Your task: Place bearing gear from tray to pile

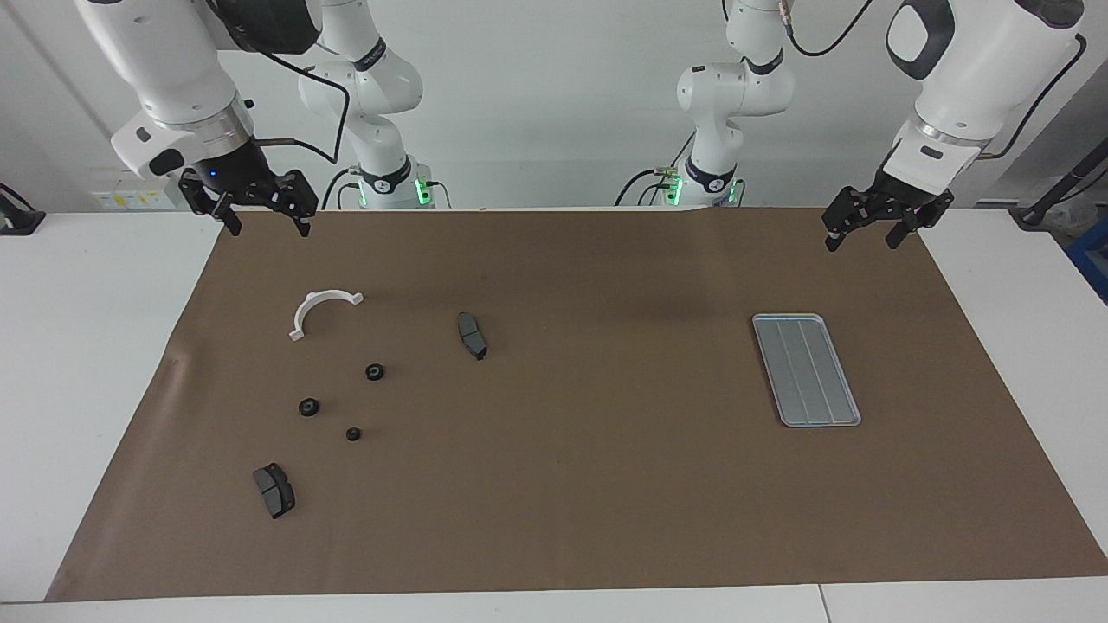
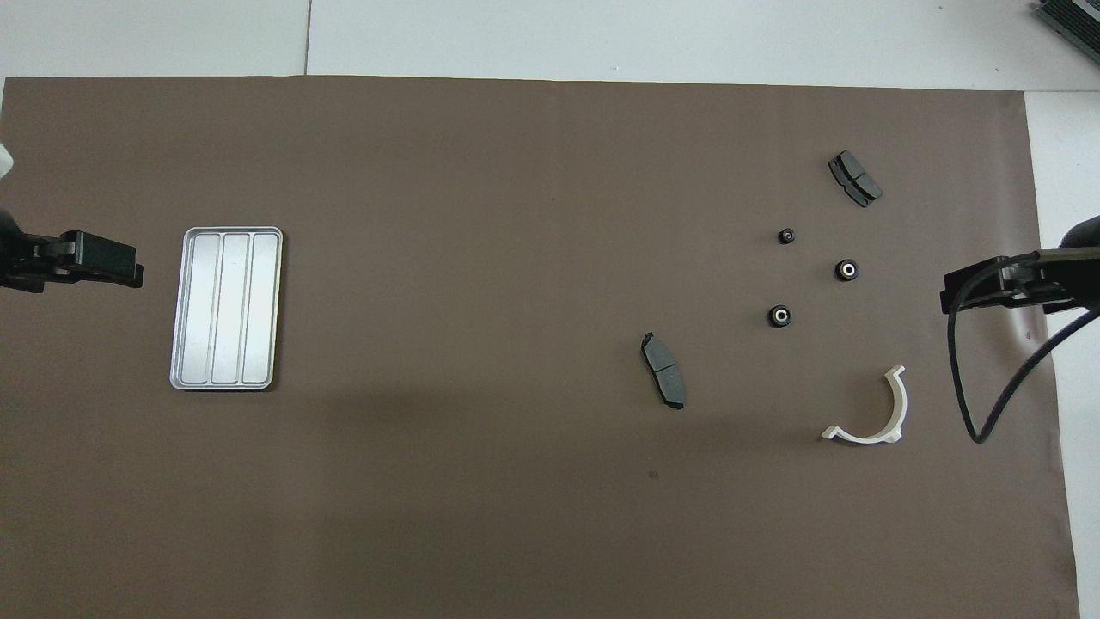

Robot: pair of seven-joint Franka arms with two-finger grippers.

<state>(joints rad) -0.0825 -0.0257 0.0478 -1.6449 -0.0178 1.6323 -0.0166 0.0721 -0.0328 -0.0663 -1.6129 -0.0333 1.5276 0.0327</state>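
Left gripper [image 1: 866,232]: you had it up in the air over the middle of the brown mat's [image 1: 606,484] end edge, left arm's end; fingers spread, nothing between them.
Right gripper [image 1: 266,218]: you had it raised over the middle of the mat's other end edge, right arm's end; fingers spread, carrying nothing.
Tray [image 1: 807,369]: lay flat on the mat toward the left arm's end, about midway between the mat's robot edge and its outer edge; you could see only its ribs, nothing in it.
Pile: loose scatter on the mat toward the right arm's end, well apart from the tray.
Bearing gears [image 1: 375,372] [image 1: 309,407] [image 1: 353,434]: three small black round ones sat on the mat in the pile, apart from each other, none touching.
White half-ring bracket [image 1: 320,310]: lay nearest the robots of the pile, close to the right gripper's end.
Brake pad [image 1: 472,335]: lay on the pile's side toward the mat's middle.
Second brake pad [image 1: 274,491]: lay farthest from the robots, toward the mat's outer edge.
Cable [image 2: 988,361]: in the overhead view you saw it looping down from the right gripper [image 2: 954,297].
Overhead check: left gripper [image 2: 129,271] sat just beside the tray [image 2: 228,308] at the mat's end edge.
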